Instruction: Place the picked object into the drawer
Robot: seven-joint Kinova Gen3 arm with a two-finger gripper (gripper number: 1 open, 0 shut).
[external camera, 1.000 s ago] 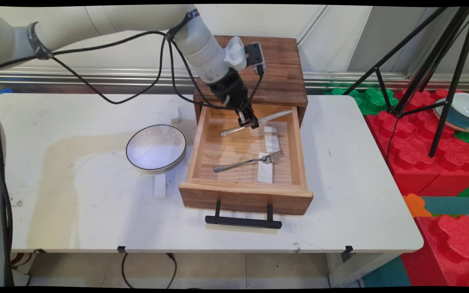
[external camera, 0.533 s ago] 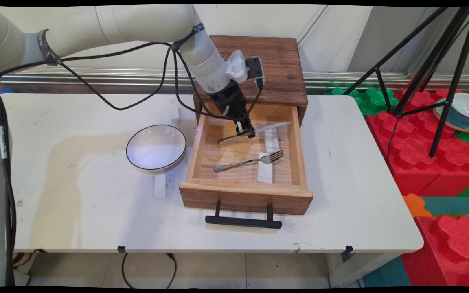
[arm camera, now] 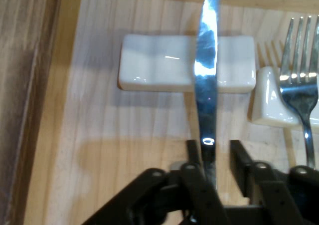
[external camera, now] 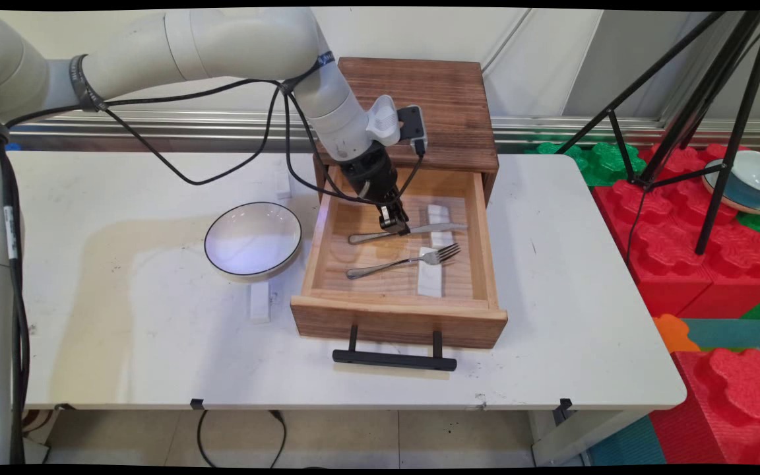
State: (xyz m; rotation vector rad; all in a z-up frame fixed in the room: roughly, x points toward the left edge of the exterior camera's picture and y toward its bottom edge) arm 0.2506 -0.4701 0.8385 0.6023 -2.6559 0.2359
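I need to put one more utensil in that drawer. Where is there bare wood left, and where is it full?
Bare wood: the drawer's left half, round the handles. Also the strip between the fork and the front wall. Crowded: the right half, where the knife and the fork cross two white rests.

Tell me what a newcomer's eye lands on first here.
The black hand inside the open wooden drawer at mid-table, with a knife between its fingers, blade lying across a white rest. Just nearer in the drawer, a fork lies on a second rest. A white bowl sits left of the drawer.
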